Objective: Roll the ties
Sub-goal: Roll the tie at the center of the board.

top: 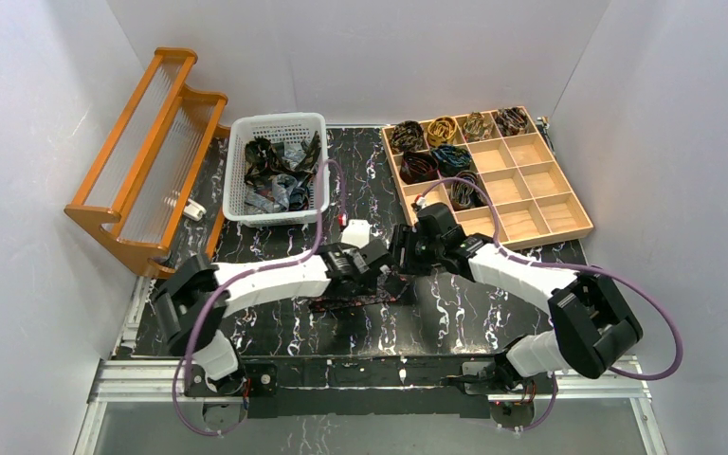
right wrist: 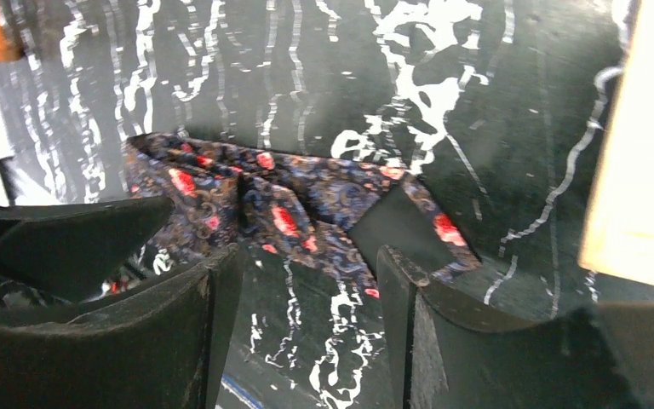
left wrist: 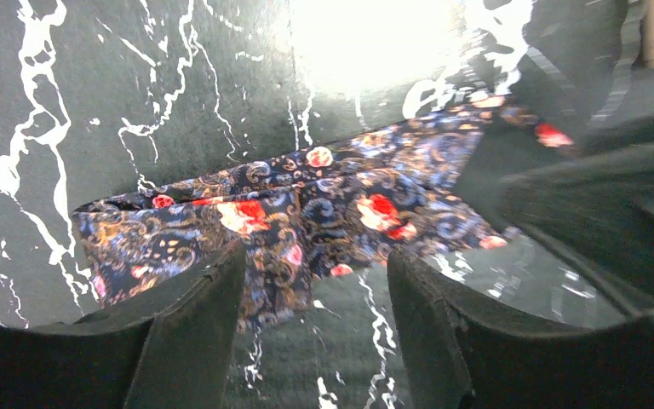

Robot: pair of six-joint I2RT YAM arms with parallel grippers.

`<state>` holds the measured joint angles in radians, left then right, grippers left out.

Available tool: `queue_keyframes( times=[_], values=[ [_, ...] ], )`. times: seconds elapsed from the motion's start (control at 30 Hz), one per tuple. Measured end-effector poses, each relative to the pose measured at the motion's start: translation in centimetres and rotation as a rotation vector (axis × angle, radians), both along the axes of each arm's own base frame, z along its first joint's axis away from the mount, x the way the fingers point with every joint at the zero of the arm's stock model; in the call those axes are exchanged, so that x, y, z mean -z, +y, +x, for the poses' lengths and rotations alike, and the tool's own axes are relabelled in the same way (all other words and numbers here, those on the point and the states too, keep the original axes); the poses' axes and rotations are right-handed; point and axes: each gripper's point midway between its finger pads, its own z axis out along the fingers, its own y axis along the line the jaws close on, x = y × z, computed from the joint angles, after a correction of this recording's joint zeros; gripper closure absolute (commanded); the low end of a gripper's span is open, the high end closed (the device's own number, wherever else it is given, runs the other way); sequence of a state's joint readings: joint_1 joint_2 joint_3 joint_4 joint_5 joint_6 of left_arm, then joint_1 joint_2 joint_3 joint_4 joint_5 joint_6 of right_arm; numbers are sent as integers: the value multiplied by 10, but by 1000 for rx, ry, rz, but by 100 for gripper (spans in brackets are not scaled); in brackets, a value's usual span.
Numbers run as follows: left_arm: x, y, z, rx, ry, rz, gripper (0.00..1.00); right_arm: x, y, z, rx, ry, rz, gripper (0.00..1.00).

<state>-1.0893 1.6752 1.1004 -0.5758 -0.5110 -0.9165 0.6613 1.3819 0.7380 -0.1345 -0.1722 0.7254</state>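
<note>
The tie (left wrist: 324, 209), dark blue paisley with red blooms, lies on the desk (top: 275, 242) near its middle. Its long axis runs left to right, and part of it is folded over itself. Both tools hang low over it. The left tool (left wrist: 315, 256) is spread wide and empty, with the strip crossing just beyond its fingertips. The right tool (right wrist: 306, 251) is likewise parted and holds nothing. We judge neither arm clearly nearer. The black marbled surface looks smooth. The white basket (top: 278, 120) stands far left and the wooden tray (top: 531, 185) far right, both well apart from the tie.
</note>
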Motion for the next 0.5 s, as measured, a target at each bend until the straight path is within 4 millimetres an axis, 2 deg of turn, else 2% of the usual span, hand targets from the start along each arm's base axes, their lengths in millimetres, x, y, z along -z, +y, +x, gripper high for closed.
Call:
queue_keyframes(
  times=[0.17,0.27,0.37,0.5],
  values=[
    [-59,-3,3,1,-111,-201,28,-18,19,-4,-80,-16,112,31],
    [-78,12,-1,-10,-160,-275,27,-27,33,-9,-140,-14,188,28],
    [-69,37,-4,-47,-158,-274,26,-24,45,-17,-205,4,220,24],
    [-40,79,-7,-128,-115,-239,24,-16,63,-33,-339,-8,212,7]
  ],
)
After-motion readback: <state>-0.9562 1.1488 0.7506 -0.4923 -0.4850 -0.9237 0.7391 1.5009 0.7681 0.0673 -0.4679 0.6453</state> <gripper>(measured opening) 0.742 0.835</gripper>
